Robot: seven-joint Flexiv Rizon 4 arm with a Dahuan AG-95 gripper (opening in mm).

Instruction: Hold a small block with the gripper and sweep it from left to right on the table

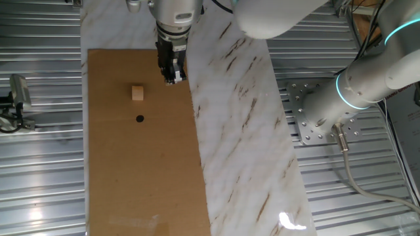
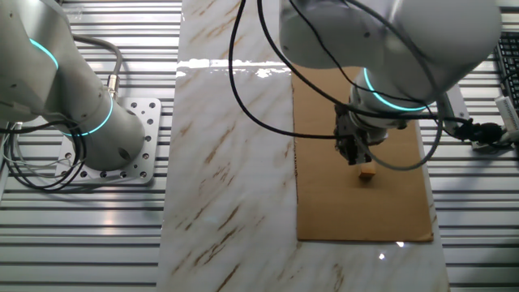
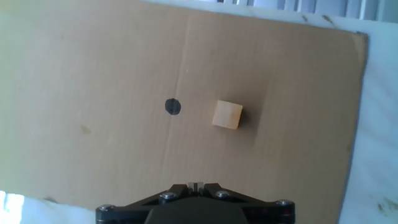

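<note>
Right, gripper (image 1: 174, 78) hangs above the table (image 1: 118, 190) with nothing in it; I can't tell the jaws' gap. Small block (image 1: 137, 93) sits on brown panel, off to one side of jaws, near black dot (image 1: 139, 118). I'd centre over it, then descend straight.

1. Small pale tan wooden cube (image 1: 137, 93), showing a matt, unvarnished finish.
2. Flat brown cardboard-like panel (image 1: 131, 177), looking matt and faintly creased.
3. White marble-look panel with brown veins (image 1: 243, 131), reflecting glossy highlights.
4. Ribbed grey metal surround (image 1: 39, 164), gleaming dully.
5. Silver-white robot arm casing (image 2: 389, 32), appearing smooth and satin.
</note>
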